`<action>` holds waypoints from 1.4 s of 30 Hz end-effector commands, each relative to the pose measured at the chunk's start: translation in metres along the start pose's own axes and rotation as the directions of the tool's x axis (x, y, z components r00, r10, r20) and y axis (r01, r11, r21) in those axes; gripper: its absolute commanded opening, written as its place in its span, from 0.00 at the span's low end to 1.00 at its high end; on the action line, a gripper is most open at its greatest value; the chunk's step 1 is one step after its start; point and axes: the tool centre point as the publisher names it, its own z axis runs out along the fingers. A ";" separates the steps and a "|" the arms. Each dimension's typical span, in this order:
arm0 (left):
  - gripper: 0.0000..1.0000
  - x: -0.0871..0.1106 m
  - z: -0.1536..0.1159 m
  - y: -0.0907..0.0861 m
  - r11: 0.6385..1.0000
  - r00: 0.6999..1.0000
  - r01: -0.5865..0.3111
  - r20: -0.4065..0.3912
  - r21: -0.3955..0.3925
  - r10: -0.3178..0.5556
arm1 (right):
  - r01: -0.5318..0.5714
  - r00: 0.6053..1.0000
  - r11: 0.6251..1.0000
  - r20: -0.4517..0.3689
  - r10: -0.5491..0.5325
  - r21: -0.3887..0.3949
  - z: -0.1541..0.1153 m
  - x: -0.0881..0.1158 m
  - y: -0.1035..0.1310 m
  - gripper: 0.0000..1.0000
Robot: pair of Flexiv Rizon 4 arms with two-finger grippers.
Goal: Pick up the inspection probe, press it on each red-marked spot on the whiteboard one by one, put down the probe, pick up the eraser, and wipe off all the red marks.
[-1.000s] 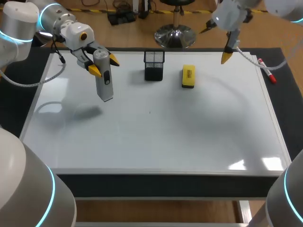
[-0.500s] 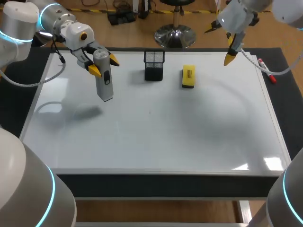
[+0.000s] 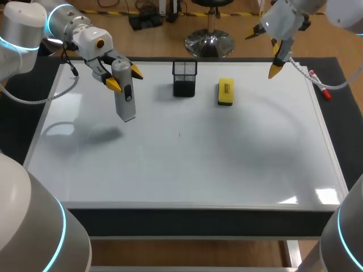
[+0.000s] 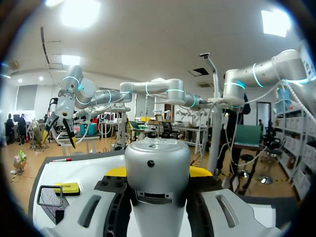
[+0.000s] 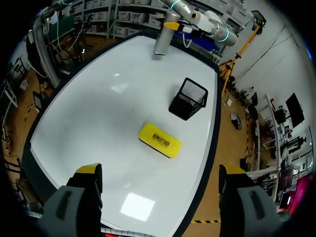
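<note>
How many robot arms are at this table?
2. The left arm holds a grey cylindrical probe over the whiteboard's left; the right arm hangs near its far right corner.

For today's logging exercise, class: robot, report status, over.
Left gripper shut on probe, over board. Right gripper open, eraser ahead. No red marks visible. Holder beside eraser, apart.

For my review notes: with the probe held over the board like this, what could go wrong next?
1. No red marks show on the whiteboard, so the probe may press bare spots.
2. The left gripper holds the probe near its top; pressing down could tilt or slip it.
</note>
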 end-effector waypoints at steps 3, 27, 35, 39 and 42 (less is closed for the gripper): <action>0.00 -0.014 -0.004 -0.006 0.999 0.999 0.028 0.039 -0.033 -0.027 | 0.001 1.000 1.000 -0.003 -0.001 0.003 -0.001 0.000 0.000 1.00; 0.00 -0.106 -0.048 -0.079 0.995 0.897 -0.035 0.435 -0.097 0.074 | 0.001 1.000 1.000 -0.003 -0.001 0.003 -0.001 0.000 0.000 1.00; 0.00 -0.142 -0.053 -0.093 0.993 0.881 -0.056 0.462 -0.100 0.097 | 0.001 1.000 1.000 -0.003 -0.001 0.003 -0.001 0.000 0.000 1.00; 0.00 -0.163 -0.052 -0.096 0.992 0.863 -0.085 0.490 -0.097 0.122 | 0.001 1.000 1.000 -0.003 -0.001 0.003 -0.001 0.000 0.000 1.00; 0.00 -0.178 -0.046 -0.098 0.991 0.850 -0.104 0.510 -0.083 0.132 | 0.001 1.000 1.000 -0.003 -0.001 0.003 -0.001 0.000 0.000 1.00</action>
